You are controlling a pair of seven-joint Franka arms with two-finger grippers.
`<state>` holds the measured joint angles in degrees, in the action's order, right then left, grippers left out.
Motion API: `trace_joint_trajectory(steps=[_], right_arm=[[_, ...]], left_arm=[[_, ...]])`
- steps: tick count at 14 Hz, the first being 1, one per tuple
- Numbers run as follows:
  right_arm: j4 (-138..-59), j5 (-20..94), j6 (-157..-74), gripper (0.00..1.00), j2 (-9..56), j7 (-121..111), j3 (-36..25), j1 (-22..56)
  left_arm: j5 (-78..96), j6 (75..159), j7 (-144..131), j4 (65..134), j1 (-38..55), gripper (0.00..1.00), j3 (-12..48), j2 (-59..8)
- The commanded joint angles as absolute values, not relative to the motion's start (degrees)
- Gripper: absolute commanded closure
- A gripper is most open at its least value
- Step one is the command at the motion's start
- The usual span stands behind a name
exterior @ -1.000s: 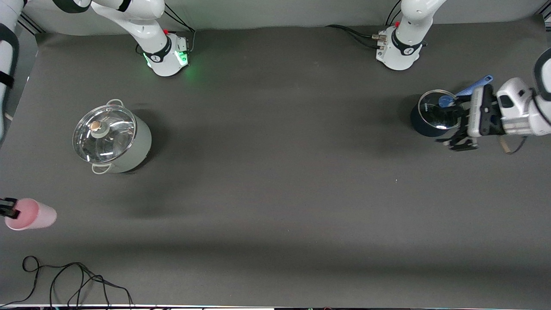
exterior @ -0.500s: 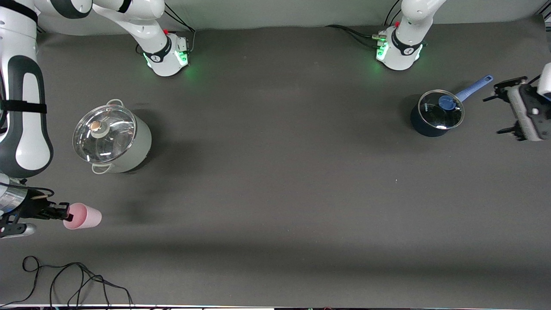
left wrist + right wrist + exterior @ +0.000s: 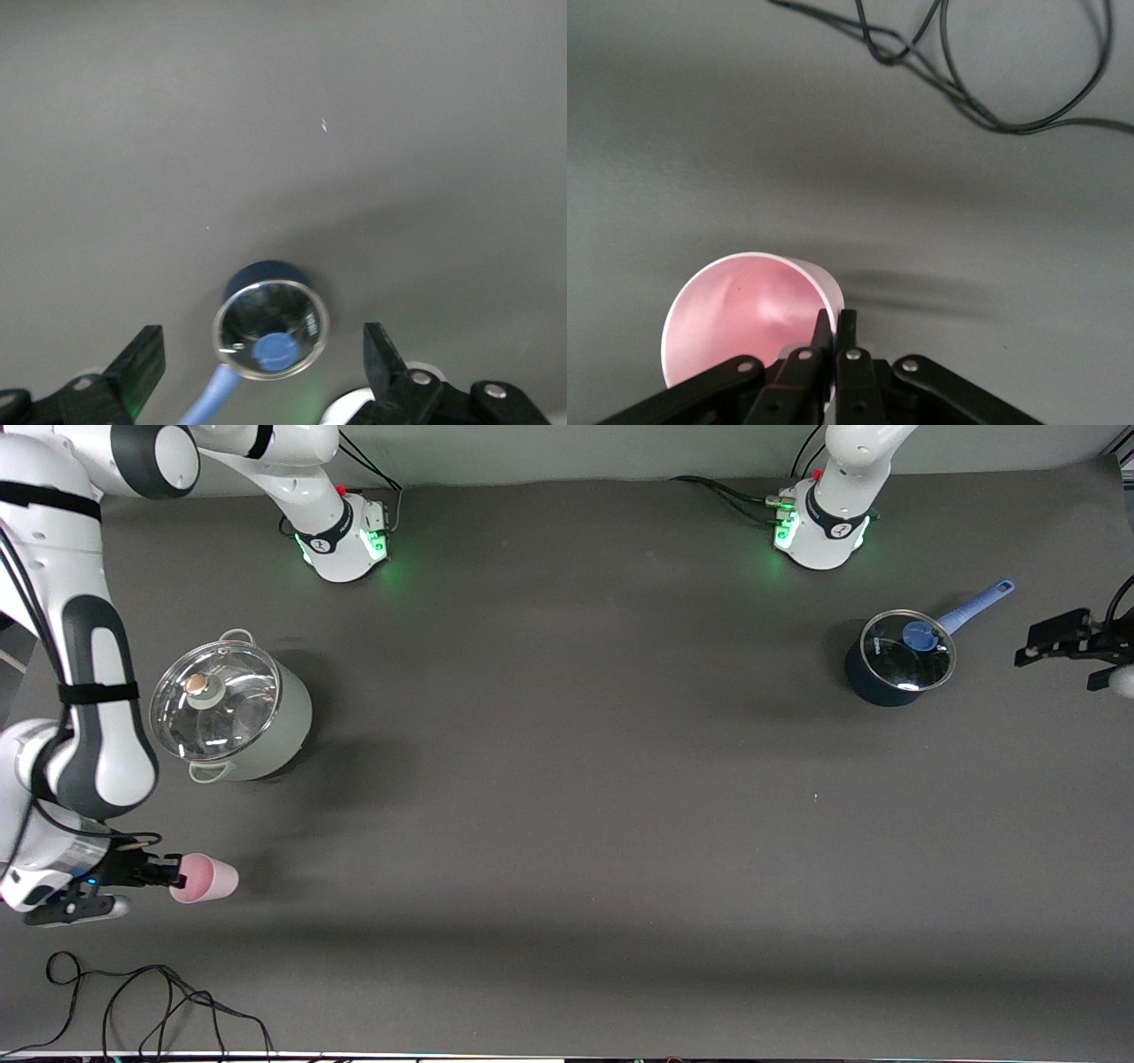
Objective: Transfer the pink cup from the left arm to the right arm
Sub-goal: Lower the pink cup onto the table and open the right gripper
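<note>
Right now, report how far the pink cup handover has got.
The handover looks done: the right claw is shut on the pink cup's rim, holding it tipped above the table at the right arm's end. The left claw is open and empty beside the blue saucepan. Possibly left: setting the cup down.

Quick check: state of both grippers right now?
Left gripper: open, empty, above the dark blue lidded saucepan.
Right gripper: shut on the small pale-pink plastic cup's rim.
</note>
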<state>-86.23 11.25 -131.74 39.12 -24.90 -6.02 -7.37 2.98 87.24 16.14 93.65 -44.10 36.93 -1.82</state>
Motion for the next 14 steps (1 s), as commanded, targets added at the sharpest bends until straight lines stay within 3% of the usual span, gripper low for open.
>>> trace_joint_trajectory(steps=[1, 2, 4, 6, 7, 11, 13, 14], right_arm=[[-85.9, 11.2, -135.1, 1.0, 41.3, -26.5, -6.2, -6.9], [-85.9, 11.2, -135.2, 1.0, 41.6, -26.5, -6.2, -6.9], [-85.6, 10.8, -135.4, 0.89, 42.5, -26.5, -6.2, -7.0], [-85.6, 10.8, -135.6, 0.7, 42.8, -27.2, -6.2, -7.0], [-85.6, 10.8, -135.6, 0.53, 42.8, -28.3, -6.2, -7.1], [-85.6, 10.8, -135.4, 0.13, 42.7, -28.5, -6.1, -7.5], [-85.8, 10.8, -135.1, 0.02, 42.2, -28.5, -6.2, -7.8], [-85.8, 10.8, -134.6, 0.01, 41.8, -28.4, -6.2, -7.8]], left_arm=[[0.8, 88.9, 1.5, 91.6, -41.9, 0.0, 37.2, -3.4], [0.8, 90.1, 1.5, 90.7, -41.1, 0.0, 37.2, -4.2], [-0.1, 91.2, 1.5, 88.0, -39.7, 0.0, 37.2, -6.1], [-0.5, 91.1, 1.5, 85.9, -38.2, 0.0, 37.2, -8.1], [-1.1, 91.4, 1.5, 85.8, -37.4, 0.0, 37.2, -8.9], [-3.4, 90.9, 1.6, 86.3, -34.8, 0.0, 37.2, -10.1], [-3.3, 89.7, 1.6, 86.3, -33.6, 0.0, 37.3, -10.1], [-3.3, 89.2, 1.6, 86.3, -33.7, 0.0, 37.2, -10.3]])
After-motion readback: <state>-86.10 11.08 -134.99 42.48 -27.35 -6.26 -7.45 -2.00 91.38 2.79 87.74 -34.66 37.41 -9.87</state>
